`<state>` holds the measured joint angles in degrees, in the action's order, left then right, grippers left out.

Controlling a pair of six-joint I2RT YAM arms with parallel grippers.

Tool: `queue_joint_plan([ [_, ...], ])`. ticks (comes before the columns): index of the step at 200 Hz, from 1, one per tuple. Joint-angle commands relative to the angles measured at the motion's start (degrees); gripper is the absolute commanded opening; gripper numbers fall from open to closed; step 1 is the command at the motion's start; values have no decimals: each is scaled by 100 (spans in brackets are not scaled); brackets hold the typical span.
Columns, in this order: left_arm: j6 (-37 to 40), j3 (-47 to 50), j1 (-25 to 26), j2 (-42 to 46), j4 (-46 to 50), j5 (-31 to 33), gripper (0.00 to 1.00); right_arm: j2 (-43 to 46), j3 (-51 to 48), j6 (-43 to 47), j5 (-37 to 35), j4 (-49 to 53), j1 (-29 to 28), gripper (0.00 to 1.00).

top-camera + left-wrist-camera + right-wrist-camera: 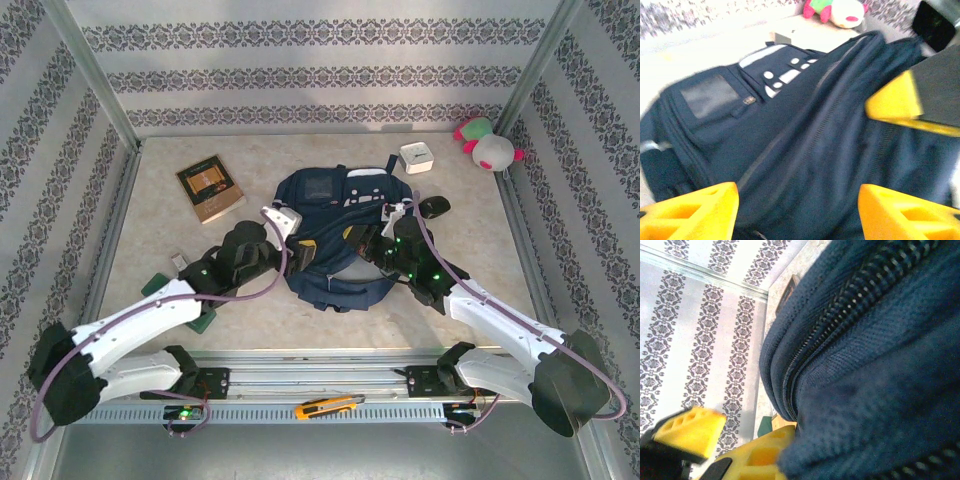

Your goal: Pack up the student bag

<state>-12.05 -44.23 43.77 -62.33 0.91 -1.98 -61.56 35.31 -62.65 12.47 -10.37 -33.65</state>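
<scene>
The student bag (335, 215), navy with white stripes, lies in the middle of the table with its opening toward the arms. My left gripper (297, 250) is at the left edge of that opening. In the left wrist view its yellow fingers (690, 212) stand open, with loose bag fabric (805, 165) lying between them. My right gripper (368, 240) is at the right edge of the opening, shut on a fold of the bag's fabric. In the right wrist view the bag's cloth (865, 390) covers the right gripper (790, 442) next to a zipper (840, 325).
A brown book (210, 188) lies back left, a white box (416, 158) and a black object (433, 207) lie back right, and a pink and green plush toy (487, 145) sits in the far right corner. An orange utility knife (328, 406) rests on the front rail. A green item (160, 283) lies by the left arm.
</scene>
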Motion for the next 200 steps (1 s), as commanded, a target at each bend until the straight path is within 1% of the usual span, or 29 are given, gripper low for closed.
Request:
queue_joint_plan([
  [1, -1978, -97, 346, 227, 1224, -205, 63, -38, 330, -61, -331, -592, -93, 0],
  [15, -2466, -84, 586, 256, 1512, -134, 62, -78, 386, -30, -342, -600, -114, 0],
  [30, -2723, -76, 860, 173, 1574, -120, 60, -115, 415, -13, -333, -606, -111, 0],
  [49, -2910, -146, 1112, -91, 1566, -204, 58, -138, 424, -18, -318, -617, -123, 0],
  [74, -2971, -305, 1363, -484, 1455, -238, 58, -146, 407, -34, -333, -637, -159, 0],
  [113, -3174, -324, 1397, -810, 1110, 168, 57, -154, 450, -45, -333, -685, -255, 0],
  [133, -3165, -365, 1394, -903, 872, 295, 54, -152, 485, -20, -346, -677, -307, 0],
  [161, -3231, -467, 1398, -1119, 740, 324, 46, -156, 503, -33, -434, -684, -397, 0],
  [170, -3298, -466, 1398, -1173, 678, 296, 42, -170, 512, -38, -473, -677, -439, 0],
  [200, -3483, -464, 1399, -1272, 452, 220, 35, -252, 564, -43, -561, -702, -580, 0],
])
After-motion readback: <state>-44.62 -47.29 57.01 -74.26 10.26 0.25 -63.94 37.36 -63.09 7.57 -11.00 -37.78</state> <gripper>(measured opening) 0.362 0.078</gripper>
